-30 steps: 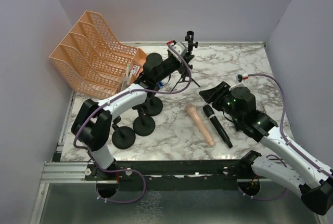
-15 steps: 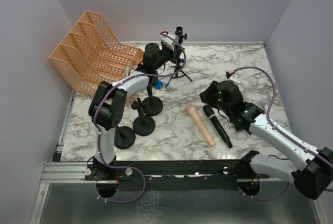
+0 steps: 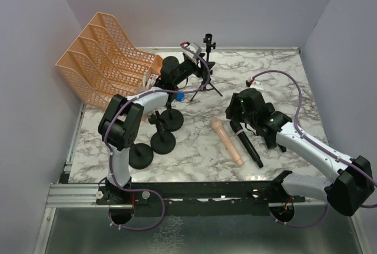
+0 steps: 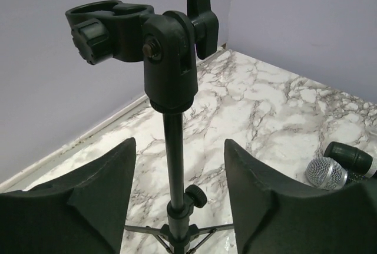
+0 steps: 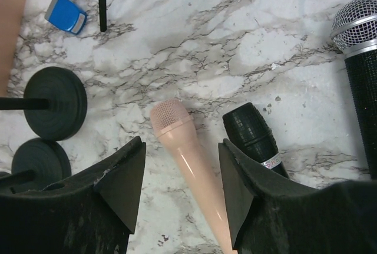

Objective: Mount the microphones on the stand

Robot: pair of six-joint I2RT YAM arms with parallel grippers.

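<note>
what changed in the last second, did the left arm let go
Yes. The left gripper shifted the tripod stand a little back and left, then opened; its jaws now stand apart either side of the pole. The right gripper swung left over the pink microphone, open. Pink microphone, black microphone and round-base stands stayed put.

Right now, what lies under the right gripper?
The pink microphone lies on the marble table below the open right gripper, between its fingers. A black microphone lies beside it, its handle partly covered by the gripper. A silver-headed microphone sits further off.
</note>
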